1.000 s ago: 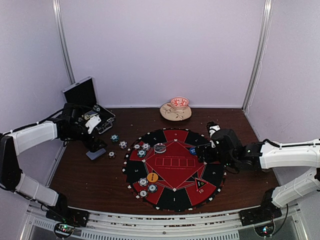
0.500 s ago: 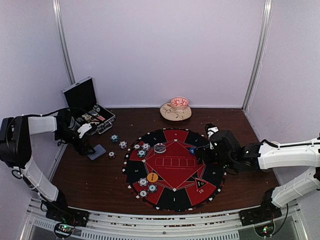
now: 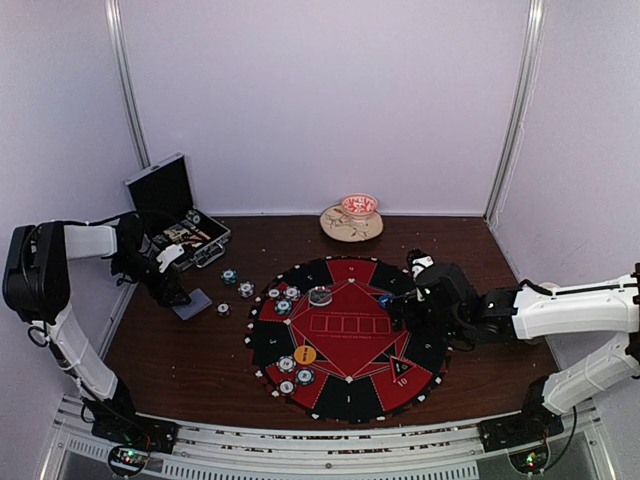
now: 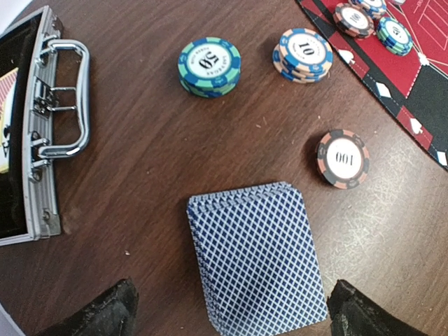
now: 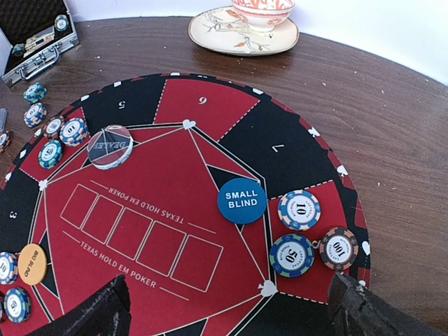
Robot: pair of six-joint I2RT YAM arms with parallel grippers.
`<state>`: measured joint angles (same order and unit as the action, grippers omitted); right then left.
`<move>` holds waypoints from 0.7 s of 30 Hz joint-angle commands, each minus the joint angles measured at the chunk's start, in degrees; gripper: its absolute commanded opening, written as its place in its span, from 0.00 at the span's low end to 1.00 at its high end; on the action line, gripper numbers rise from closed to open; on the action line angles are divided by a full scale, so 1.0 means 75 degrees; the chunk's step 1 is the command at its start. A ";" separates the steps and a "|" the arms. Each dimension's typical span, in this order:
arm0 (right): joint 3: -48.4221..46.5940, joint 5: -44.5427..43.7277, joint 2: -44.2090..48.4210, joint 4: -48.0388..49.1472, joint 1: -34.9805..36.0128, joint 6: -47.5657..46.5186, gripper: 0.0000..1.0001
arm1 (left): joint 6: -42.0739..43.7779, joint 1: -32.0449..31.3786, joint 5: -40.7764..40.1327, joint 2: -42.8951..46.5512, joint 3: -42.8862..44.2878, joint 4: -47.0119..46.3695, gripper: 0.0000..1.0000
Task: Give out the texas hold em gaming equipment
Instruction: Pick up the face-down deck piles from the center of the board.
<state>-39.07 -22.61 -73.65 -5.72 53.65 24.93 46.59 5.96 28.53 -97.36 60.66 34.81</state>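
Observation:
A deck of blue-backed playing cards [image 4: 257,259] lies flat on the wood, and my left gripper [image 4: 231,315] hangs open just above its near end, one finger on each side. Beyond the deck are a "50" chip stack [image 4: 209,66], a "10" stack [image 4: 304,54] and a single "100" chip [image 4: 342,158]. My right gripper [image 5: 231,311] is open and empty over the mat [image 3: 350,330]. Ahead of it are the blue small-blind disc [image 5: 241,200] and three chips marked 10 [image 5: 299,209], 50 [image 5: 292,254] and 100 [image 5: 339,248]. Further chips [image 5: 63,133] lie at the mat's left.
The open black case [image 3: 170,215] with its silver handle [image 4: 66,98] lies behind the deck. A clear dealer button [image 5: 110,146] and an orange big-blind disc [image 5: 31,263] rest on the mat. A plate with a bowl [image 3: 352,222] stands at the back.
My left arm has folded back toward the left wall, and its gripper has come down lower over the deck. The right arm has barely moved. Both grippers stayed open.

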 commanded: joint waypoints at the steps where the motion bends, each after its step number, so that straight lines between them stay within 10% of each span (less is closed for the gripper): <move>1: -0.0218 -0.0238 -0.0150 0.0030 0.0043 0.0041 1.00 | 0.0077 -0.0001 0.0162 -0.0155 0.0051 0.0030 0.98; 21: -0.0266 -0.0381 -0.0168 -0.0034 0.0139 0.0011 1.00 | -0.0340 -0.0344 -0.0048 0.0173 -0.0338 -0.0128 0.98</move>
<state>-39.29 -23.64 -74.70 -5.76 54.19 24.88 45.01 3.73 28.25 -98.02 59.22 34.68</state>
